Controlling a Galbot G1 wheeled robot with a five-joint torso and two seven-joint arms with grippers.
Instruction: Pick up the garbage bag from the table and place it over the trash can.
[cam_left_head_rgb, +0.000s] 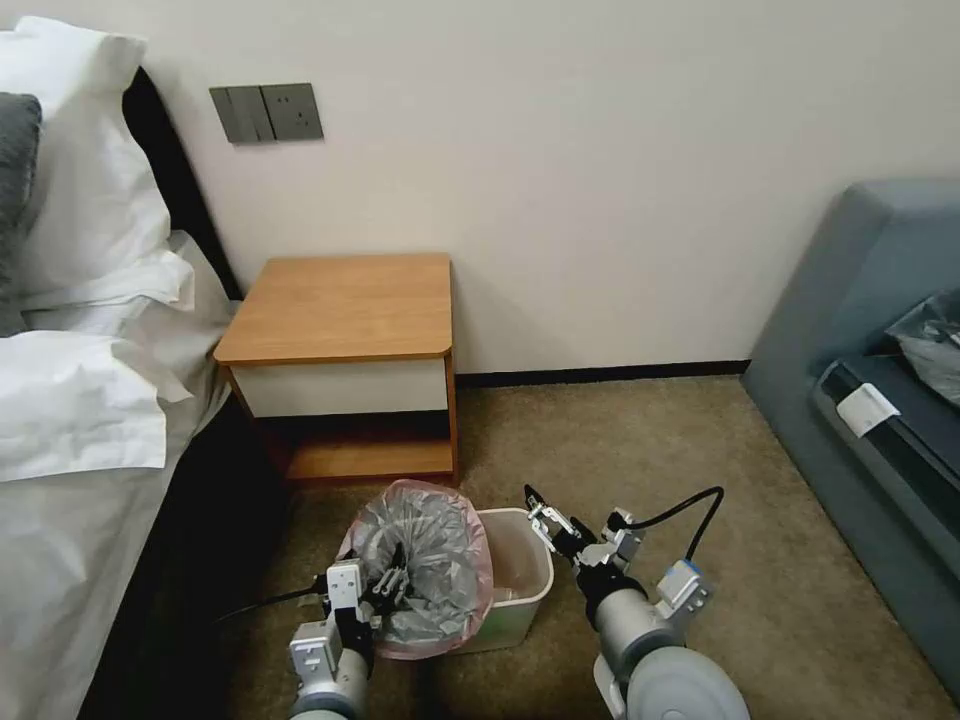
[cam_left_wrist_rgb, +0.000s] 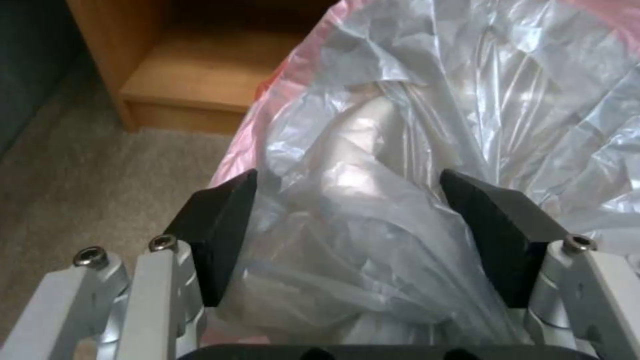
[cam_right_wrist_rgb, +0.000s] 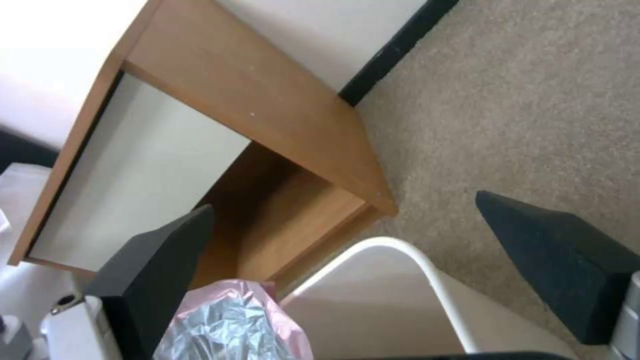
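two grippers are down at the small cream-white plastic trash can (cam_left_head_rgb: 515, 575), which stands on the beige carpet (cam_left_head_rgb: 640, 440) in front of the orange-brown wooden nightstand table (cam_left_head_rgb: 345, 305). the thin, crinkly, translucent grey garbage bag with a pink rim (cam_left_head_rgb: 425, 565) is off the table, bunched over the bin's left side with its pink rim ballooned open above that half; the bin's right half is uncovered, its bare inner wall showing.

the left gripper (cam_left_wrist_rgb: 347, 235) has its black pads spread, with a fold of grey film sitting between them, so it looks to be around the plastic and not pinching it. the right gripper (cam_right_wrist_rgb: 373, 280) hovers over the bin's open right side, jaws wide apart and holding nothing.

as i judge it, the step in hand is stretching the bag's mouth across the whole rim. to do it well, the left pads should close on the bunched film near the pink edge, not deep in the body, to anchor that side. the right gripper should catch the free pink hem and draw it over the far rolled rim, keeping pulls low and gentle, since the light bin could tip or slide.
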